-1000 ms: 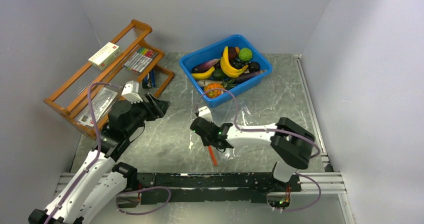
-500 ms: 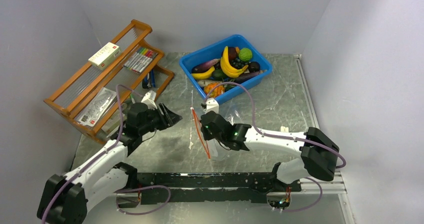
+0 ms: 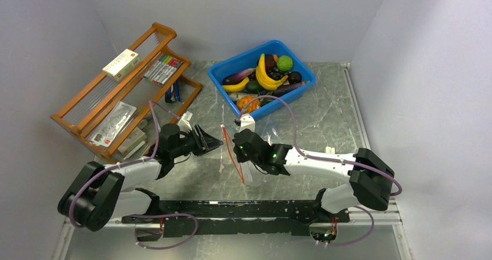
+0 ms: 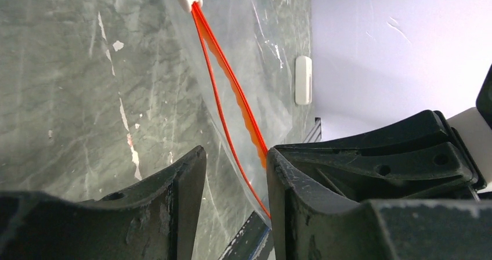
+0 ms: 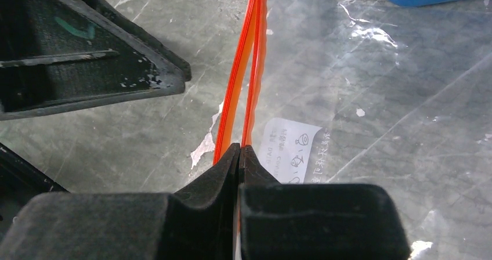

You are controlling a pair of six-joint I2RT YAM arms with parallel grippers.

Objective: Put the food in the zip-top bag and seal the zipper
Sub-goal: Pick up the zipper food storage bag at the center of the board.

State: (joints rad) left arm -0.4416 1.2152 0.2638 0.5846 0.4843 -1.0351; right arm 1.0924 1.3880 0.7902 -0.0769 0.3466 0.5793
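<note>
The zip-top bag [image 3: 264,141] is clear and lies on the table right of centre. Its mouth is lifted on the left. My right gripper [image 3: 238,150] is shut on the red-orange zipper [image 3: 232,155], and the two strips stand apart above its fingertips [image 5: 249,68]. My left gripper [image 3: 213,141] is open just left of the mouth. In the left wrist view one strip [image 4: 232,91] runs between its fingers [image 4: 237,155], close to the right finger. The food stays in the blue bin [image 3: 229,68]: banana bunch [image 3: 266,74], green ball [image 3: 284,63], grape cluster [image 3: 275,73].
A wooden rack [image 3: 116,91] with a box and markers stands at the back left. A black rail [image 3: 243,210] runs along the near edge. A white printed label [image 5: 290,150] shows through the bag. Walls close in on the left, back and right.
My right gripper raised the bag's mouth off the table, then held still. My left arm swung right and now reaches the mouth.
</note>
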